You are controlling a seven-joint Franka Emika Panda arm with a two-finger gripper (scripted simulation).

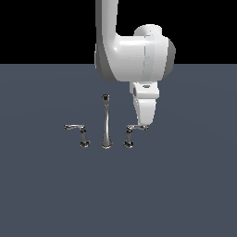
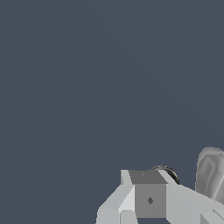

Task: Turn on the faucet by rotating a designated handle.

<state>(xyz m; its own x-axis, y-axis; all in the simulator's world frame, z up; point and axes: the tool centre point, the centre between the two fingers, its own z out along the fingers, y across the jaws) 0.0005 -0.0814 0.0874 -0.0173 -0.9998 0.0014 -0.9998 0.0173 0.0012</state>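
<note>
Claw (image 1: 144, 124) first: in the exterior view we've got it hanging right at the outer end of the handle (image 1: 134, 128), the lever sitting on the exterior view's right of the spout (image 1: 106, 121). It looks like it's touching or just beside the lever tip, but we can't tell if it's released or clenched, since the arm's white body hides the fingertips. So we'd say we're at the contact step, with the rotation itself not obviously begun. The next move calls for a sideways sweep of the lever around its post. Room looks fine: the tabletop (image 1: 185, 185) is bare on the far side from the spout, while the spout stands near on the inner side, and the twin handle (image 1: 77, 130) is well apart beyond it.

Wrist view: mostly tabletop, with the claw (image 2: 149, 199) low in shot and a dark ring peeking behind it, maybe the handle's base. Still no read on the jaws.
</note>
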